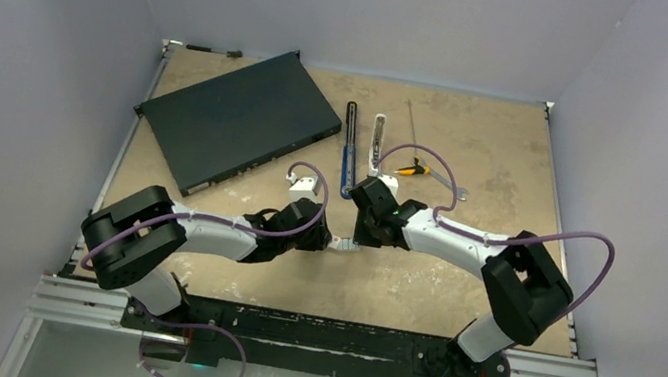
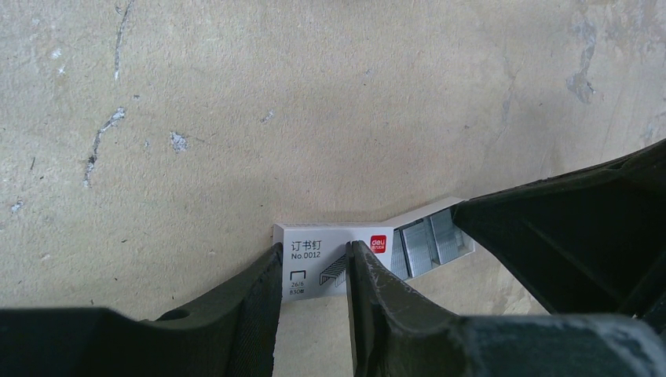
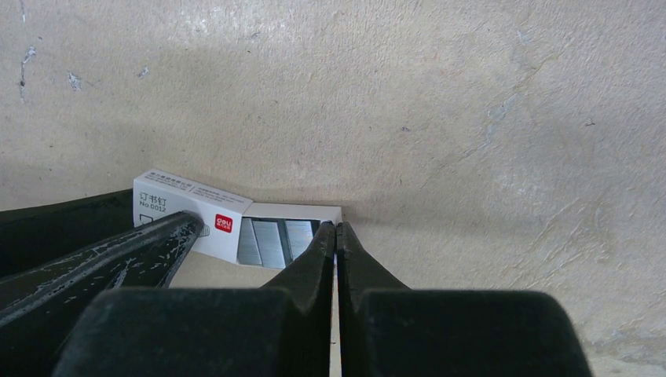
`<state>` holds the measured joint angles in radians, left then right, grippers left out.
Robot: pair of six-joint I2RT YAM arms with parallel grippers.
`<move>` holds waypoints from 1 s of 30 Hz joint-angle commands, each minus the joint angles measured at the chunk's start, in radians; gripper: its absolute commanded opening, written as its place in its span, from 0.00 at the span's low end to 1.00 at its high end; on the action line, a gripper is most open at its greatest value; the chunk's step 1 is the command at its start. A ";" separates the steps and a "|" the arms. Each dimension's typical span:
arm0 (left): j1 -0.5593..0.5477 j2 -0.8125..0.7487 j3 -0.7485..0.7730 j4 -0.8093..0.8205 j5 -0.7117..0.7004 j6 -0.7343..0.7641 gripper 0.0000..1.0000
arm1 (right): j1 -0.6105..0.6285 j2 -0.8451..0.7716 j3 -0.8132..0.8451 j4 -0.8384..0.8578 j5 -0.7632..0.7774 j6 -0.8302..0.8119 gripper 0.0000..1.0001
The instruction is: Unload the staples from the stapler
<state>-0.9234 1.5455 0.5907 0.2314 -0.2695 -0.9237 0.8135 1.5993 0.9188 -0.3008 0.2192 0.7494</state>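
Scuffed tan table, black flat case, stapler, yellow-handled tool

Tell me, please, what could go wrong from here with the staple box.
The staple box is pinched by the left gripper, with its tray pulled out and the staples exposed; a tilt could spill them. The shut right gripper sits at the tray's edge, so it may slip off or crumple the thin card.

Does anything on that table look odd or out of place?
Yes. The small white box held by the left gripper is half open: its inner tray sticks out at a slight angle, baring rows of staples. Farther back, two separate long tools, one blue and black, one white, lie side by side. Nothing looks spilled.
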 commanded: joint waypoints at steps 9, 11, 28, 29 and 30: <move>-0.018 -0.010 -0.036 0.008 0.009 -0.022 0.32 | 0.007 0.030 -0.015 0.037 0.019 0.045 0.00; -0.022 -0.009 -0.040 0.011 0.010 -0.026 0.32 | 0.007 0.031 -0.018 0.038 0.021 0.049 0.00; -0.048 -0.023 -0.073 0.008 -0.014 -0.054 0.32 | -0.011 0.012 -0.045 0.027 0.049 0.067 0.00; -0.050 -0.026 -0.075 0.008 -0.015 -0.054 0.32 | -0.013 0.010 -0.047 0.025 0.050 0.066 0.00; -0.049 -0.027 -0.076 0.005 -0.017 -0.054 0.32 | -0.015 0.008 -0.049 0.024 0.052 0.065 0.00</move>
<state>-0.9562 1.5291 0.5442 0.2848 -0.3023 -0.9604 0.8104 1.6150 0.8970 -0.2733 0.2344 0.7895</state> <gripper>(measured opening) 0.321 0.005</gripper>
